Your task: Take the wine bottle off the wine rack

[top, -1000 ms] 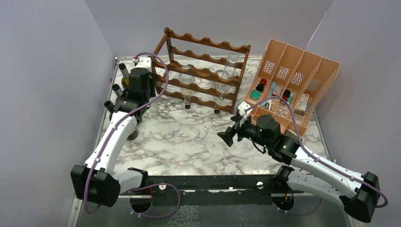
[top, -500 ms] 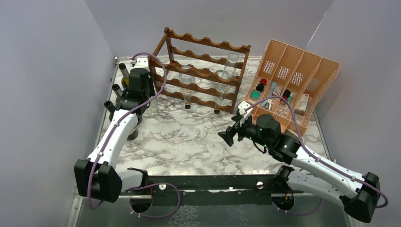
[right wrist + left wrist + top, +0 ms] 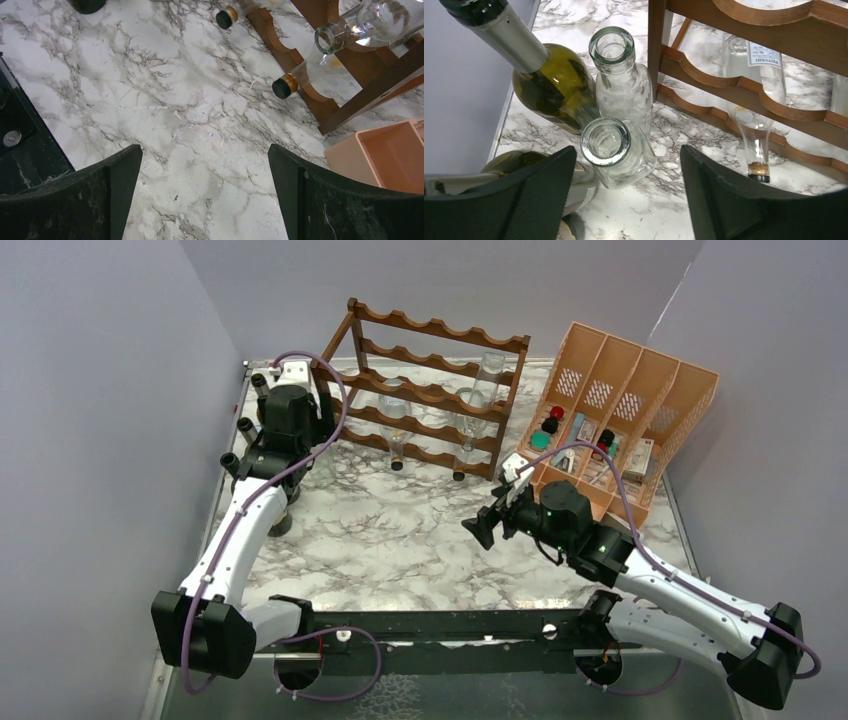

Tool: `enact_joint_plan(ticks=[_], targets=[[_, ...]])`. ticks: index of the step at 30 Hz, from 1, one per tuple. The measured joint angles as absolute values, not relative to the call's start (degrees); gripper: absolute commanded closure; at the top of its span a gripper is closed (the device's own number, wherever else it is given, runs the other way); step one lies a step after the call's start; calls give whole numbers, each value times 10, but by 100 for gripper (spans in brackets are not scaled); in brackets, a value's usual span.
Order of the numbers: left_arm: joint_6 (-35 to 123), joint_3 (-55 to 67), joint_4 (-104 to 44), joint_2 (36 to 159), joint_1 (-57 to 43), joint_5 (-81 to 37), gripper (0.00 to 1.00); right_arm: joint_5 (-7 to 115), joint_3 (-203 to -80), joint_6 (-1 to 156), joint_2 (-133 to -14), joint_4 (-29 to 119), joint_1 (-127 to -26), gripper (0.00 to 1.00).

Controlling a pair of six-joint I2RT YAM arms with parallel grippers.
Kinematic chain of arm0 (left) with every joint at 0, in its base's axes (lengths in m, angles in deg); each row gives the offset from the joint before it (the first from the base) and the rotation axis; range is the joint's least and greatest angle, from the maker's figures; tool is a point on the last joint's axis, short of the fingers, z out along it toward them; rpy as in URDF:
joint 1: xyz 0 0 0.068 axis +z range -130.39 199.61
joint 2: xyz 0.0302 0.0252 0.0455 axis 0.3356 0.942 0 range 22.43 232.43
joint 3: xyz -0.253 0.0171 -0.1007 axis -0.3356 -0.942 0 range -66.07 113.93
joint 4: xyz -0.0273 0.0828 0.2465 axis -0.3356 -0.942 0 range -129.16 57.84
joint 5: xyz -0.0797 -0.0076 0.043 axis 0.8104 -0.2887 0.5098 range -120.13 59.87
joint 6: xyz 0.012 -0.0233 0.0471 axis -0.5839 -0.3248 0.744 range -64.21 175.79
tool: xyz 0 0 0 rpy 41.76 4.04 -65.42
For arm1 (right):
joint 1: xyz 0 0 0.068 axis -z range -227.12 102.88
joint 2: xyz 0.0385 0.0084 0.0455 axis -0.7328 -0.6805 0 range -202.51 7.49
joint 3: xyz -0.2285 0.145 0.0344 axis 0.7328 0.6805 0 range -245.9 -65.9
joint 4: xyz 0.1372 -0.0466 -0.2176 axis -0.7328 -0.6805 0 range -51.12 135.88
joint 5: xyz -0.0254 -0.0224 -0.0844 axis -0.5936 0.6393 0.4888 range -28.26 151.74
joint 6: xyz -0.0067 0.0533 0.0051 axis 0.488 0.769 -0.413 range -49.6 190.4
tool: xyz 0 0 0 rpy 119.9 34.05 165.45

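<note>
The main hazard is the crowd under the left claw (image 3: 625,151). Its jaws are spread wide and grasp nothing, and they straddle the open mouth of a clear upright bottle (image 3: 606,145), which has a second clear bottle (image 3: 616,65) and a green bottle (image 3: 551,87) packed close at its 12 and 10 o'clock. A careless sideways sweep toward the wine rack (image 3: 440,332) could clip one of those necks and topple the group across the bench (image 3: 400,530). The wine bottle (image 3: 754,135) to take lies in a lower tier of the rack with its capped neck pointing down and outward. It sits at about 3 o'clock from the left claw in the wrist view, apart from it and behind the rack's end post. Its glass looks smooth, so a shallow grip on the tapered neck could slip, and dragging it out may jostle the other racked bottles. The right claw (image 3: 205,150) is also released, hovering over bare bench, with the rack at its 1 o'clock.
</note>
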State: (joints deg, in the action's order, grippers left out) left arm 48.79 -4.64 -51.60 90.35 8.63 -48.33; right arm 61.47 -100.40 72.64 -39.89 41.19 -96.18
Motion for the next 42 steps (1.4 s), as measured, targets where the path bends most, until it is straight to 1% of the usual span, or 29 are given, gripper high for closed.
enact_joint_plan(ticks=[5,8,12,17,20,22,25,30,31,33,37,42], targets=[[485,-17,-539,879,86,-461,5,646,-1026,747,-413,379,-962,0],[482,13,-549,860,86,-431,3,667,-1044,758,-421,364,-962,0],[460,40,-550,836,86,-363,3,709,-1066,778,-427,349,-962,0],[402,36,-545,828,85,-239,10,786,-1101,806,-429,325,-962,0],[363,10,-529,830,64,-180,10,821,-1109,816,-427,324,-962,0],[345,-9,-518,835,25,-161,11,839,-1109,820,-421,322,-962,0],[329,-23,-505,851,-51,-158,17,857,-1109,826,-409,320,-962,0],[311,-33,-452,896,-158,-182,18,877,-1109,834,-386,306,-962,0],[307,-41,-429,910,-178,-192,17,882,-1109,836,-382,301,-962,0],[304,-60,-387,933,-201,-202,13,888,-1109,839,-372,288,-962,0],[303,-96,-300,989,-221,-208,12,895,-1109,846,-341,268,-962,0],[301,-102,-217,1052,-221,-236,11,904,-1109,861,-305,243,-962,0]])
